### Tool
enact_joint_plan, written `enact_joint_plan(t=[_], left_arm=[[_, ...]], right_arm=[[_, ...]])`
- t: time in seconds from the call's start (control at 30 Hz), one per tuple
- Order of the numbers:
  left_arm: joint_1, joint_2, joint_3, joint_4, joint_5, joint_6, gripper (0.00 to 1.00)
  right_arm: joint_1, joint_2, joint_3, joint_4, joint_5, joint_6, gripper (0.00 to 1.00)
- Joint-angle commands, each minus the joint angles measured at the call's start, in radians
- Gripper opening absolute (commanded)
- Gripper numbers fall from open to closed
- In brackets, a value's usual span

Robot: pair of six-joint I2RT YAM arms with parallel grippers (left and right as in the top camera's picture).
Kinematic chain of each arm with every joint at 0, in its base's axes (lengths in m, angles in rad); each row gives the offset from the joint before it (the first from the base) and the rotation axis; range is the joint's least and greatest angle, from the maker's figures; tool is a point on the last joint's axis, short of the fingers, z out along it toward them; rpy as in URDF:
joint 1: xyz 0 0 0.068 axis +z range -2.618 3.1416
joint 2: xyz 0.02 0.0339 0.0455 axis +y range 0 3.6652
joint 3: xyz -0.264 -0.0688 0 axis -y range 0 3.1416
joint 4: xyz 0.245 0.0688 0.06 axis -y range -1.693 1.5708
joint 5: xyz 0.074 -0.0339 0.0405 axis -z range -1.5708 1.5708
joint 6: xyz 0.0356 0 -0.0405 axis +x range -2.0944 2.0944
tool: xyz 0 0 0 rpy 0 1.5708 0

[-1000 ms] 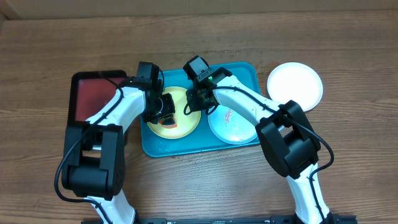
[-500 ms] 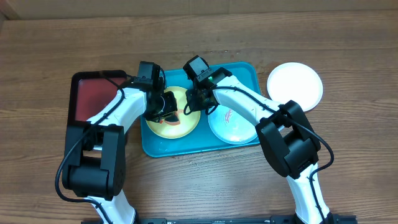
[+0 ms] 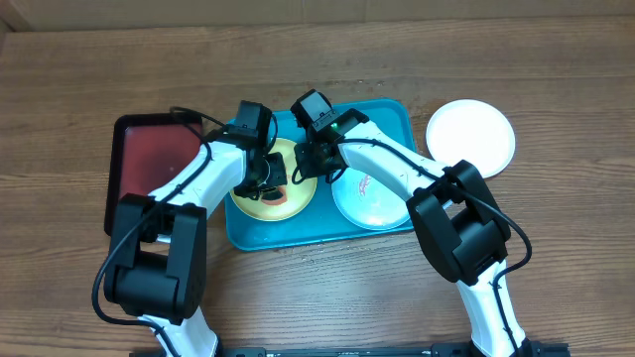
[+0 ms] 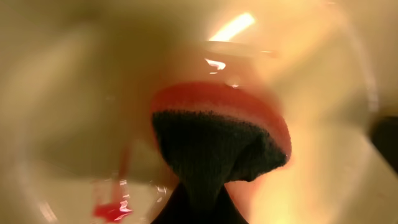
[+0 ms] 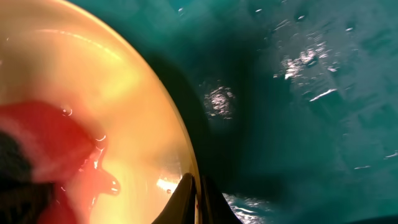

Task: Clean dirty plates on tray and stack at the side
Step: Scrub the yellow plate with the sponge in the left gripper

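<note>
Yellow-green plate [image 3: 260, 204]: right pincer [image 5: 198, 191] nips rim, left pincer [image 3: 271, 181] presses sponge [image 4: 217, 140] down.

1. The left arm [image 3: 189, 183] rises from its base at the near left and reaches far and to the right, with the elbow bent.
2. Its wrist tips downward. The left gripper [image 3: 267, 181] points down, its jaws squeezed together on a sponge [image 4: 217, 137].
3. The right arm [image 3: 397, 169] rises from its base at the near right and stretches left and far.
4. The right gripper [image 3: 303, 164] sits just beside the left one, its fingertips [image 5: 186, 200] pinched on the rim of a yellow-green plate [image 5: 93, 81].
</note>
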Motion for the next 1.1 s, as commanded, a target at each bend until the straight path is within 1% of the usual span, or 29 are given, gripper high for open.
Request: enact_joint_plan(t=[0.0, 0.17, 0.23, 0.3, 0.37, 0.43, 0.5, 0.57, 0.67, 0.7, 0.73, 0.77, 0.9, 1.07], left_arm=[[0.013, 0.021, -0.06, -0.026, -0.296, 0.008, 0.04], [0.014, 0.02, -0.044, -0.081, -0.504, 0.008, 0.04], [0.014, 0.019, -0.023, -0.105, -0.561, 0.008, 0.04], [0.014, 0.017, 0.008, -0.13, -0.586, 0.008, 0.04], [0.013, 0.015, 0.049, -0.159, -0.579, 0.008, 0.04], [0.013, 0.014, 0.101, -0.192, -0.522, 0.008, 0.04], [0.013, 0.013, 0.146, -0.206, -0.407, 0.009, 0.04], [0.013, 0.013, 0.18, -0.195, -0.23, 0.018, 0.04], [0.013, 0.014, 0.187, -0.13, 0.047, 0.092, 0.04], [0.013, 0.016, 0.186, -0.108, 0.128, 0.098, 0.04], [0.013, 0.016, 0.182, -0.09, 0.176, 0.098, 0.04], [0.011, 0.018, 0.176, -0.074, 0.207, 0.098, 0.04], [0.008, 0.026, 0.14, -0.036, 0.188, 0.095, 0.04], [0.008, 0.047, 0.078, 0.006, 0.074, 0.095, 0.04]], right_arm=[[0.003, 0.055, -0.039, -0.013, 0.039, -0.011, 0.04], [0.003, 0.054, -0.039, -0.016, 0.039, -0.011, 0.04], [0.003, 0.054, -0.039, -0.017, 0.039, -0.011, 0.04], [0.003, 0.054, -0.039, -0.016, 0.039, -0.011, 0.04], [0.003, 0.055, -0.039, -0.016, 0.039, -0.011, 0.04], [0.003, 0.054, -0.039, -0.016, 0.039, -0.011, 0.04], [0.003, 0.055, -0.039, -0.016, 0.039, -0.011, 0.04], [0.003, 0.054, -0.039, -0.015, 0.039, -0.011, 0.04], [0.003, 0.054, -0.039, -0.011, 0.039, -0.011, 0.04], [0.003, 0.054, -0.039, -0.01, 0.039, -0.011, 0.04], [0.003, 0.055, -0.039, -0.009, 0.039, -0.011, 0.04], [0.003, 0.054, -0.039, -0.009, 0.039, -0.011, 0.04], [0.003, 0.054, -0.039, -0.01, 0.039, -0.011, 0.04], [0.003, 0.054, -0.039, -0.01, 0.039, -0.011, 0.04]])
